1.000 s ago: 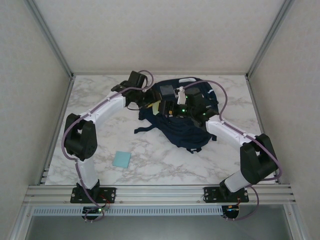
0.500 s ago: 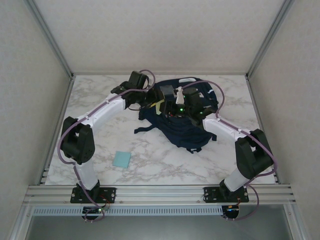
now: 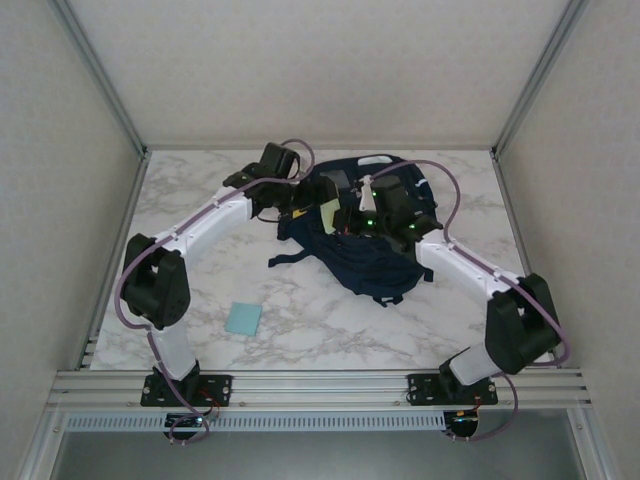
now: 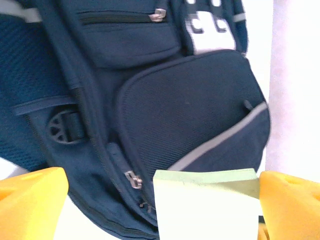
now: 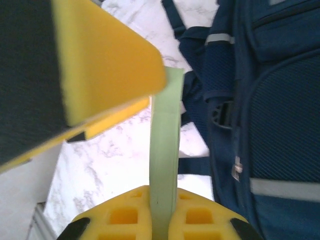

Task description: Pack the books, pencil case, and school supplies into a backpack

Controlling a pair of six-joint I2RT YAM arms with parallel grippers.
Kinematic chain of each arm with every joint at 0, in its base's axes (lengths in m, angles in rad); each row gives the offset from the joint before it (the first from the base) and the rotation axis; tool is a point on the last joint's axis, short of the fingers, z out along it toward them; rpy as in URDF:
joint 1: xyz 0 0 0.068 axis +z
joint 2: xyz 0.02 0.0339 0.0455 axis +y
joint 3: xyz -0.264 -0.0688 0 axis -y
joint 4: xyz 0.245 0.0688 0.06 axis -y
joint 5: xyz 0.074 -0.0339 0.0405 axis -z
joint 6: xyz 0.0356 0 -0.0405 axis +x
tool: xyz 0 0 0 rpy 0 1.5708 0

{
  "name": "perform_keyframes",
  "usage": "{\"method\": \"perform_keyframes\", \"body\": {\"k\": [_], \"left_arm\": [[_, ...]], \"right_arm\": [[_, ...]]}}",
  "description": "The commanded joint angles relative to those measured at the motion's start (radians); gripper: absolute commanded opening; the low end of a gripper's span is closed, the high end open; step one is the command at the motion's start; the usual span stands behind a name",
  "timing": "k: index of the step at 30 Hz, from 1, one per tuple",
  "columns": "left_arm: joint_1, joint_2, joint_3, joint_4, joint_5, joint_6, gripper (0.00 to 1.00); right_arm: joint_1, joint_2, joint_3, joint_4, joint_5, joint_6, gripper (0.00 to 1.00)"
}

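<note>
The navy backpack (image 3: 370,245) lies at the back middle of the table, its front pockets and zips facing the left wrist camera (image 4: 190,100). A lime-green notebook (image 3: 328,213) stands on edge over its left side. My right gripper (image 5: 162,215) is shut on the notebook's thin edge (image 5: 165,150). My left gripper (image 4: 160,205) is open and wide; the notebook (image 4: 207,205) rests beside its right finger (image 4: 292,200), with a gap to the left finger (image 4: 30,200). A light-blue square pad (image 3: 243,318) lies on the table front left. The pencil case is out of view.
Black straps (image 3: 290,260) trail off the backpack's left side onto the marble table (image 3: 190,190). The left gripper's yellow finger (image 5: 100,65) hangs close above the notebook in the right wrist view. Frame rails (image 3: 320,385) run along the near edge.
The left gripper has opened and let go of the green notebook. The right gripper has shut on the notebook's edge, and the notebook now stands more upright.
</note>
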Motion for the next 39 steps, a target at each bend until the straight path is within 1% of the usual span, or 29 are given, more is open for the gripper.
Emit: {"method": "perform_keyframes", "body": {"k": [1,3,5,9,12,17,23,26,31,34,35,36,38,39], "left_arm": [[-0.009,-0.041,0.046,-0.065,-0.089,0.123,0.95],[-0.031,-0.030,0.060,-0.084,-0.112,0.185,0.93],[-0.061,-0.008,0.088,-0.114,-0.143,0.253,0.91],[-0.127,0.079,0.183,-0.213,-0.218,0.407,0.88],[-0.173,0.152,0.263,-0.272,-0.248,0.498,0.87],[-0.248,0.269,0.394,-0.352,-0.274,0.621,0.86],[-0.317,0.389,0.520,-0.437,-0.304,0.723,0.86],[-0.335,0.431,0.549,-0.465,-0.324,0.745,0.86],[-0.336,0.469,0.559,-0.477,-0.361,0.740,0.85],[-0.337,0.472,0.561,-0.481,-0.350,0.734,0.85],[-0.337,0.472,0.562,-0.476,-0.358,0.734,0.82],[-0.336,0.473,0.560,-0.471,-0.371,0.734,0.72],[-0.336,0.475,0.561,-0.457,-0.407,0.734,0.36],[-0.336,0.475,0.564,-0.452,-0.421,0.733,0.22]], "right_arm": [[-0.059,-0.143,-0.001,-0.250,0.218,-0.083,0.00],[-0.093,-0.211,-0.013,-0.332,0.296,-0.101,0.00],[-0.133,-0.270,-0.025,-0.394,0.344,-0.117,0.00],[-0.215,-0.380,-0.035,-0.495,0.451,-0.164,0.00],[-0.264,-0.448,-0.039,-0.538,0.508,-0.195,0.00],[-0.323,-0.517,-0.038,-0.585,0.526,-0.214,0.00],[-0.350,-0.551,-0.064,-0.605,0.529,-0.211,0.00],[-0.356,-0.554,-0.077,-0.600,0.515,-0.205,0.00],[-0.362,-0.546,-0.086,-0.586,0.498,-0.198,0.00],[-0.364,-0.541,-0.088,-0.582,0.494,-0.198,0.00],[-0.364,-0.542,-0.089,-0.579,0.494,-0.197,0.00],[-0.363,-0.539,-0.089,-0.577,0.491,-0.196,0.00],[-0.364,-0.542,-0.090,-0.572,0.482,-0.197,0.00],[-0.365,-0.543,-0.091,-0.572,0.479,-0.193,0.00]]}}
